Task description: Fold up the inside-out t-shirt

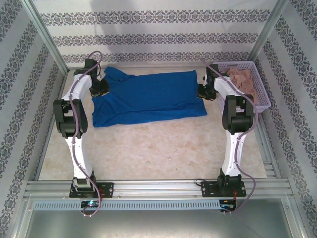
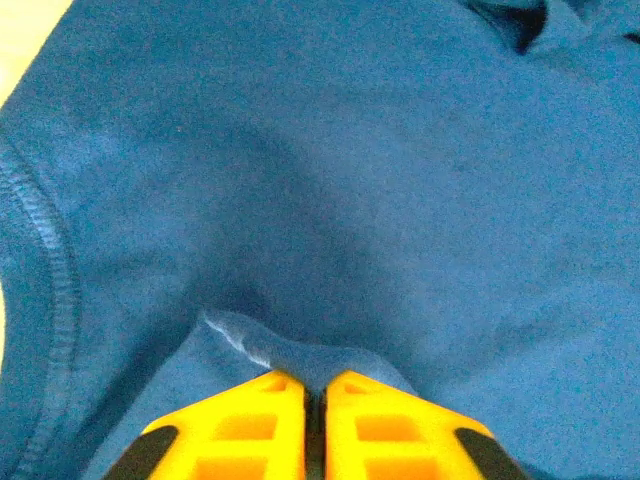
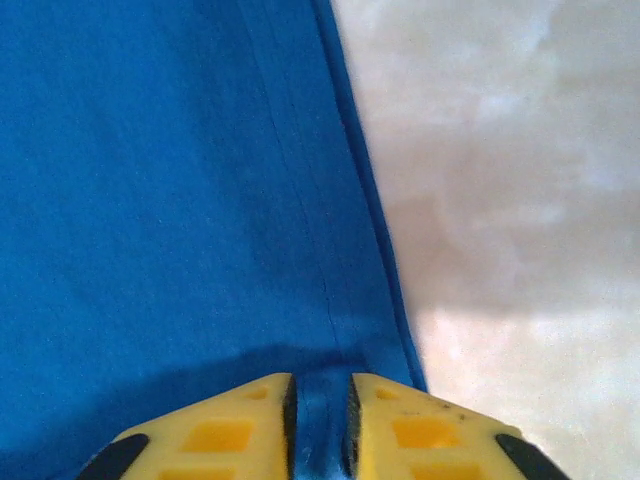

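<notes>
The inside-out t-shirt, royal blue, lies spread flat across the far half of the table. My left gripper is at its left end by the sleeve. In the left wrist view its yellow jaws stand almost together, pinching a small raised fold of the blue cloth. My right gripper is at the shirt's right end. In the right wrist view its jaws stand a little apart, with a strip of the cloth filling the gap next to the stitched edge.
A lilac plastic basket holding a pinkish-beige garment stands at the far right, just behind the right arm. Bare beige tabletop stretches from the shirt to the arm bases. Patterned walls close in the sides and back.
</notes>
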